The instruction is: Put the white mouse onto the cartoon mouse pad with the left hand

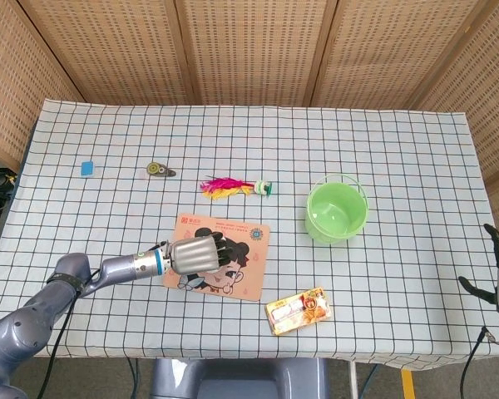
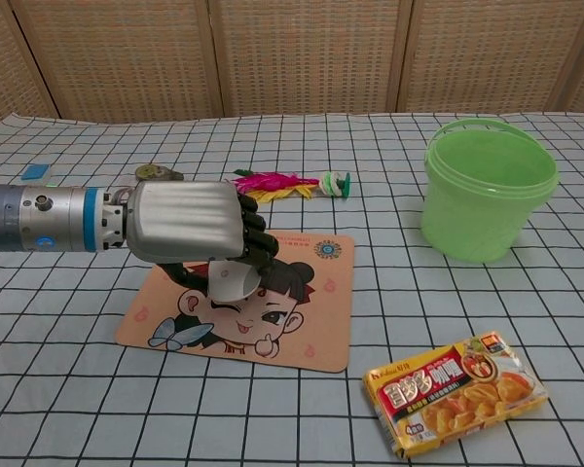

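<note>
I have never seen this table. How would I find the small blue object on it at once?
Start at the checked tablecloth and go to its far-left part, well left of the cartoon mouse pad. There a small blue rectangular object lies flat and alone. Its nearest neighbour, a small round greenish item, lies further right; only this object is plain blue and square-cornered.

A white plastic mouse point(image 2: 232, 280) sits over the peach cartoon-girl mouse pad point(image 2: 302, 326); right of the pad, a lime-green plastic bucket point(image 2: 487, 190) on white black-checked cloth point(image 2: 292, 418).
</note>
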